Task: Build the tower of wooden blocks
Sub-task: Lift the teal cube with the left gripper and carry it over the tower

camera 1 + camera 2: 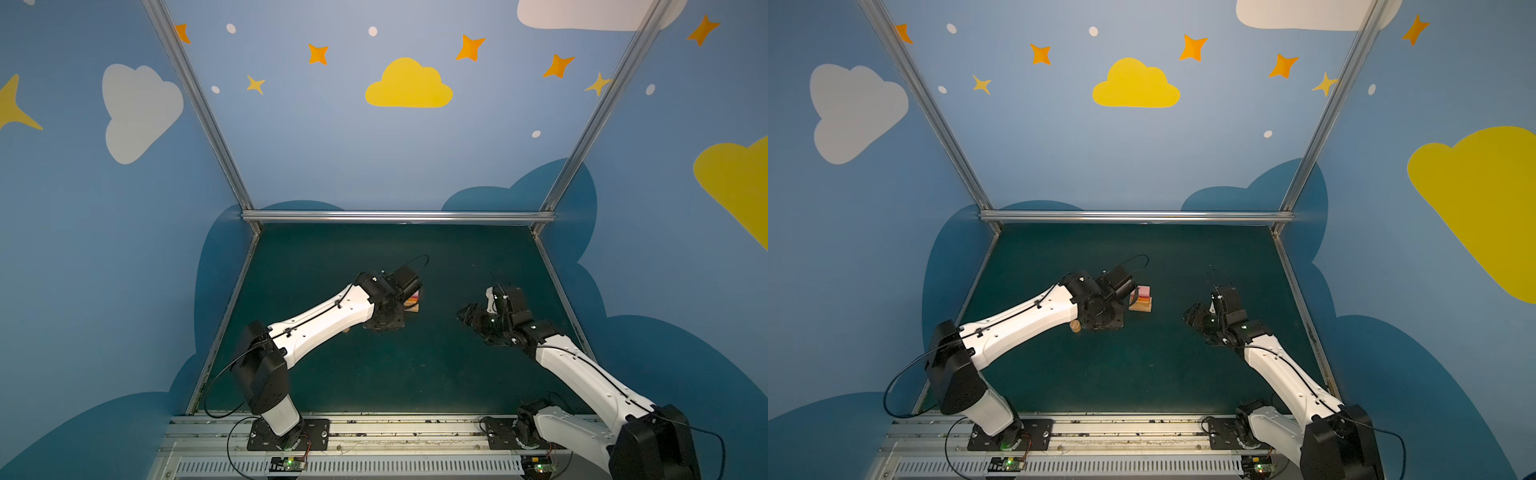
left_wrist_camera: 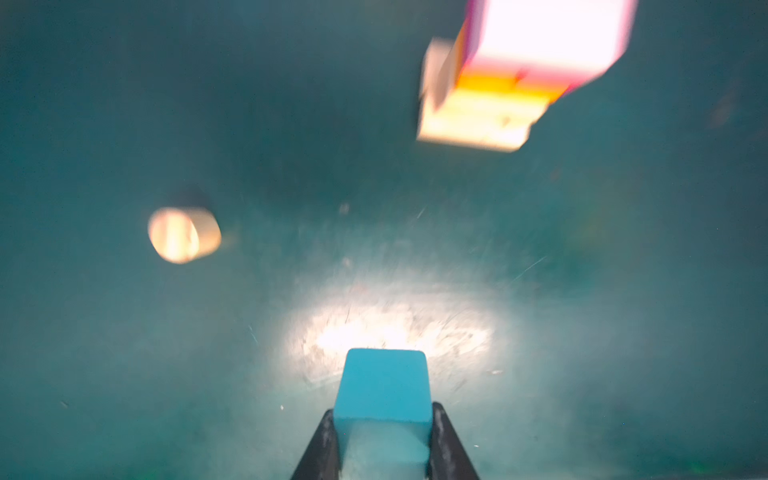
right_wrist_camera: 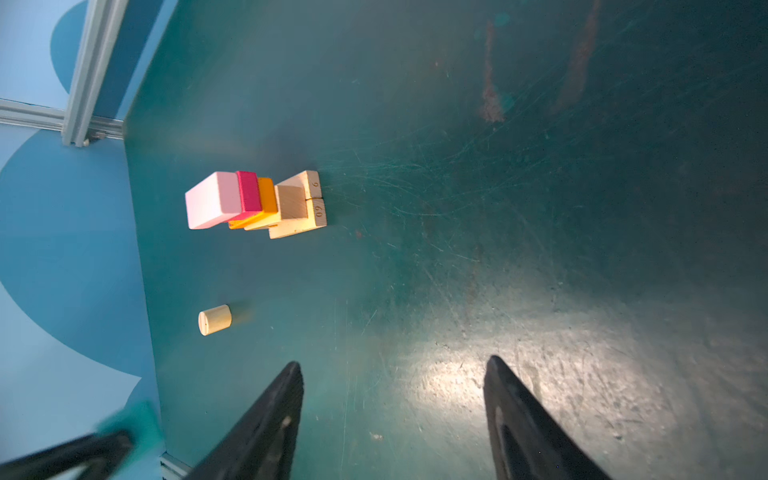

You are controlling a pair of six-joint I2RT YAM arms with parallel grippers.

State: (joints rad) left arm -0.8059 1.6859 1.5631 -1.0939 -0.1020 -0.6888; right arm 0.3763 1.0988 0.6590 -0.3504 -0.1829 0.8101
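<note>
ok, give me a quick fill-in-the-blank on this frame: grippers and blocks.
1. The cube in the left gripper is ____.
2. The tower's top block is ____.
3. The right gripper is empty, jaws ____.
4. The loose tan block apart from the tower is a ____.
Missing: teal; pink; open; cylinder.

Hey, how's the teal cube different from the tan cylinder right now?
The teal cube is painted and square-edged; the tan cylinder is bare wood and round. The cube is clamped between the fingers of the left gripper; the cylinder sits free on the table, untouched. Both are off the tower.
</note>
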